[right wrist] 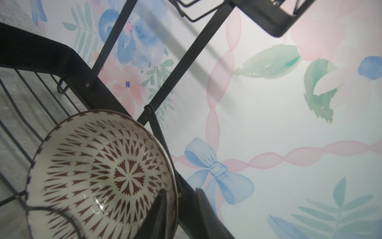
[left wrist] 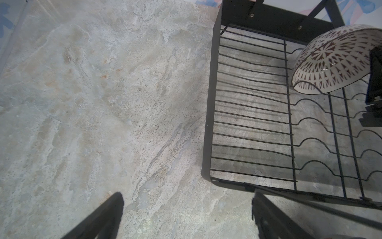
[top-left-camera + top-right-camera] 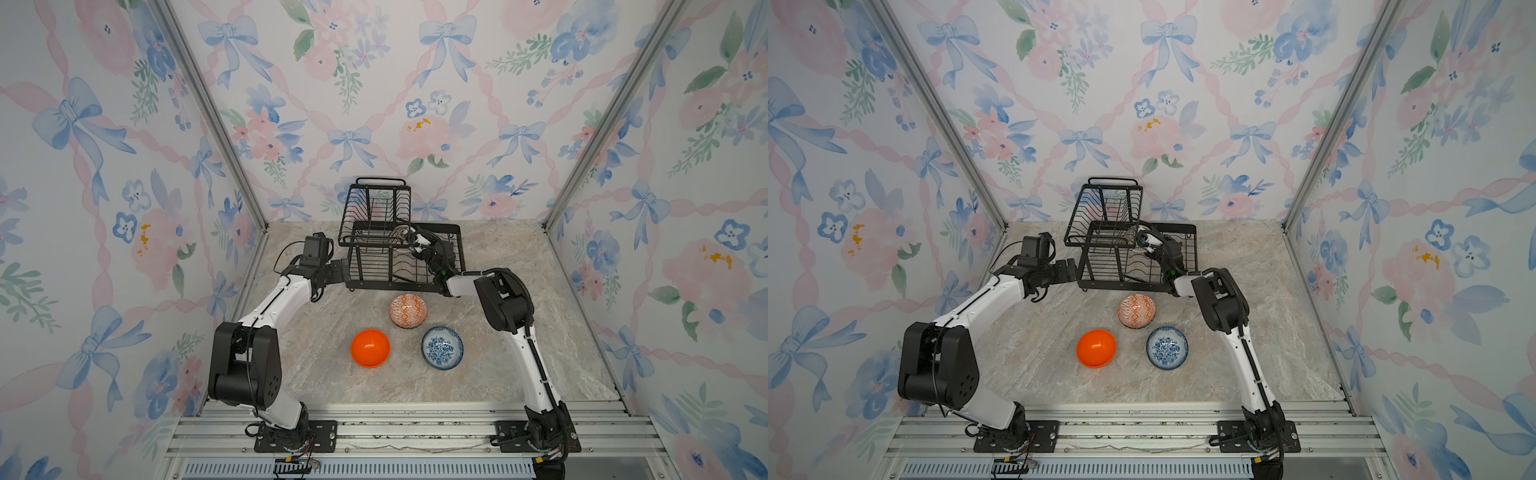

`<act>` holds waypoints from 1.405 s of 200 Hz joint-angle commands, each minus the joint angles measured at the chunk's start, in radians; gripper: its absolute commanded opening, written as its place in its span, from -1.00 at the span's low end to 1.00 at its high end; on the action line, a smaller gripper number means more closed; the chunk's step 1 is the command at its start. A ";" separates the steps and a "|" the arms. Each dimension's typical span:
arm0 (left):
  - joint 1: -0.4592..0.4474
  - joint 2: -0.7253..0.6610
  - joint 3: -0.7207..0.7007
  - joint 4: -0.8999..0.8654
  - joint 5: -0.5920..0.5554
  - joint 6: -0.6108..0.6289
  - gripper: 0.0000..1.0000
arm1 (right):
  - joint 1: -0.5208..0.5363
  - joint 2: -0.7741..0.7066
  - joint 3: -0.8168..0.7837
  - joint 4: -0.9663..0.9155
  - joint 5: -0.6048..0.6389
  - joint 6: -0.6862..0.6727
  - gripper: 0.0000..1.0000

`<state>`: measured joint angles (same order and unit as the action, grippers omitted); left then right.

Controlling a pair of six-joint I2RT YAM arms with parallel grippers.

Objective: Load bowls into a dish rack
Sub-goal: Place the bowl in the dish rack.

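Note:
The black wire dish rack (image 3: 390, 286) (image 3: 1121, 286) stands at the back of the table. A white bowl with a brown lattice pattern (image 1: 99, 175) (image 2: 330, 62) (image 3: 401, 235) leans on edge in the rack's lower tray (image 2: 248, 115). My right gripper (image 1: 180, 190) (image 3: 415, 245) is open. One finger is inside the bowl and the other is outside, apart from the rim. My left gripper (image 2: 187, 195) (image 3: 343, 270) is open and empty beside the rack's left end. An orange-and-white geometric bowl (image 3: 408, 310), a plain orange bowl (image 3: 370, 348) and a blue-and-white floral bowl (image 3: 442, 348) sit on the table.
The rack's raised basket (image 3: 378, 203) with its loop handle overhangs the tray on the left. Floral walls close in the back and both sides. The three loose bowls sit between the two arms, in front of the rack. A metal rail (image 3: 395, 428) runs along the table's front edge.

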<state>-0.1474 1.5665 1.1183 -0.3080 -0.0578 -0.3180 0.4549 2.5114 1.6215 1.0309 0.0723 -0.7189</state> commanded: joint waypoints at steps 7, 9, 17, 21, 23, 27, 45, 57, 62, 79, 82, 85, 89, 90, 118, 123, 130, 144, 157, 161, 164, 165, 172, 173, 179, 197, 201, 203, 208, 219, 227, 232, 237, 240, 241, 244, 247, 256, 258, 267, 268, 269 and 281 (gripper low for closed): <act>-0.003 -0.005 -0.024 0.006 0.004 0.011 0.96 | 0.013 -0.024 -0.015 0.043 0.026 0.005 -0.08; -0.003 -0.005 -0.023 0.007 0.004 0.011 0.96 | 0.013 -0.024 -0.014 0.043 0.027 0.005 -0.06; -0.003 -0.006 -0.027 0.007 0.004 0.011 0.96 | 0.015 -0.025 -0.016 0.047 0.030 0.006 0.00; -0.004 -0.006 -0.027 0.006 0.004 0.011 0.96 | 0.014 -0.026 -0.016 0.049 0.030 0.007 0.02; -0.004 -0.006 -0.027 0.007 0.004 0.012 0.96 | 0.016 -0.026 -0.018 0.049 0.032 0.007 0.03; -0.004 -0.008 -0.028 0.009 0.004 0.011 0.96 | 0.015 -0.027 -0.018 0.050 0.032 0.007 0.07; -0.003 -0.010 -0.031 0.012 0.001 0.013 0.96 | 0.015 -0.032 -0.024 0.054 0.042 0.007 0.33; -0.003 -0.007 -0.027 0.013 0.001 0.014 0.96 | 0.015 -0.042 -0.032 0.058 0.051 0.006 0.49; -0.002 -0.004 -0.026 0.014 0.002 0.014 0.96 | 0.014 -0.046 -0.036 0.062 0.055 0.006 0.54; -0.002 0.002 -0.014 0.012 0.011 0.016 0.96 | 0.015 -0.060 -0.051 0.075 0.071 0.010 0.71; -0.003 0.002 -0.013 0.013 0.014 0.015 0.96 | 0.014 -0.065 -0.054 0.078 0.074 0.012 0.75; -0.004 0.001 -0.012 0.013 0.016 0.015 0.96 | 0.014 -0.067 -0.057 0.080 0.077 0.014 0.78; -0.004 0.003 -0.011 0.013 0.019 0.013 0.96 | 0.014 -0.071 -0.063 0.083 0.079 0.014 0.83; -0.004 0.002 -0.010 0.014 0.019 0.013 0.96 | 0.014 -0.073 -0.064 0.083 0.079 0.015 0.84; -0.009 -0.009 -0.013 0.019 0.021 0.007 0.96 | 0.014 -0.113 -0.112 0.093 0.083 0.025 0.93; -0.010 -0.011 -0.016 0.021 0.021 0.006 0.96 | 0.014 -0.121 -0.120 0.093 0.084 0.028 0.94; -0.011 -0.012 -0.017 0.023 0.021 0.005 0.96 | 0.014 -0.131 -0.132 0.093 0.084 0.032 0.93; -0.011 -0.013 -0.019 0.028 0.021 0.005 0.96 | 0.013 -0.154 -0.161 0.092 0.081 0.038 0.93; -0.011 -0.014 -0.023 0.035 0.023 0.004 0.96 | 0.014 -0.176 -0.190 0.092 0.079 0.042 0.93; -0.012 -0.015 -0.024 0.037 0.025 0.003 0.96 | 0.014 -0.183 -0.200 0.091 0.077 0.043 0.94; -0.012 -0.014 -0.026 0.040 0.024 0.003 0.96 | 0.013 -0.189 -0.207 0.089 0.077 0.046 0.93; -0.012 -0.015 -0.026 0.041 0.026 0.003 0.96 | 0.013 -0.190 -0.210 0.088 0.076 0.046 0.93; -0.012 -0.015 -0.028 0.045 0.027 0.003 0.96 | 0.012 -0.205 -0.226 0.083 0.071 0.050 0.94; -0.012 -0.015 -0.029 0.045 0.028 0.003 0.96 | 0.012 -0.208 -0.229 0.082 0.071 0.050 0.94; -0.012 -0.015 -0.030 0.047 0.029 0.003 0.96 | 0.013 -0.220 -0.242 0.075 0.067 0.055 0.94; -0.013 -0.016 -0.032 0.049 0.030 0.004 0.96 | 0.008 -0.258 -0.280 0.034 0.046 0.076 0.93; -0.014 -0.018 -0.034 0.050 0.030 0.005 0.96 | 0.007 -0.265 -0.289 0.026 0.045 0.081 0.93; -0.013 -0.019 -0.034 0.049 0.029 0.005 0.96 | 0.007 -0.268 -0.295 0.023 0.043 0.084 0.93; -0.013 -0.021 -0.036 0.050 0.028 0.005 0.96 | 0.006 -0.278 -0.303 0.014 0.041 0.090 0.93; -0.013 -0.026 -0.038 0.050 0.024 0.007 0.96 | 0.007 -0.298 -0.323 -0.012 0.040 0.098 0.94; -0.013 -0.030 -0.039 0.049 0.022 0.008 0.96 | 0.006 -0.311 -0.340 -0.017 0.040 0.105 0.93; -0.013 -0.032 -0.039 0.049 0.023 0.009 0.96 | 0.007 -0.319 -0.352 -0.019 0.038 0.109 0.94; -0.013 -0.034 -0.039 0.049 0.021 0.010 0.96 | 0.006 -0.329 -0.362 -0.022 0.040 0.111 0.93; -0.013 -0.035 -0.039 0.049 0.021 0.011 0.96 | 0.005 -0.335 -0.368 -0.024 0.041 0.112 0.94; -0.013 -0.036 -0.039 0.048 0.021 0.012 0.96 | 0.006 -0.337 -0.370 -0.025 0.041 0.112 0.94; -0.013 -0.036 -0.039 0.048 0.021 0.012 0.96 | 0.005 -0.342 -0.377 -0.027 0.044 0.116 0.93; -0.014 -0.037 -0.039 0.048 0.021 0.013 0.96 | 0.005 -0.349 -0.383 -0.029 0.045 0.119 0.94; -0.013 -0.040 -0.039 0.048 0.021 0.013 0.96 | 0.002 -0.369 -0.401 -0.036 0.047 0.131 0.93; -0.013 -0.041 -0.038 0.048 0.021 0.013 0.96 | 0.001 -0.373 -0.404 -0.037 0.047 0.133 0.93; -0.012 -0.045 -0.039 0.049 0.023 0.013 0.96 | 0.000 -0.393 -0.420 -0.045 0.048 0.142 0.94; -0.012 -0.046 -0.040 0.049 0.023 0.013 0.96 | 0.000 -0.396 -0.423 -0.047 0.047 0.143 0.93; -0.013 -0.046 -0.040 0.049 0.023 0.014 0.96 | 0.000 -0.398 -0.424 -0.048 0.047 0.144 0.93; -0.013 -0.048 -0.041 0.049 0.025 0.016 0.96 | -0.001 -0.423 -0.443 -0.063 0.046 0.149 0.93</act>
<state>-0.1566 1.5532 1.0935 -0.2619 -0.0429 -0.3176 0.4545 2.1605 1.2152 0.9977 0.1276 -0.6132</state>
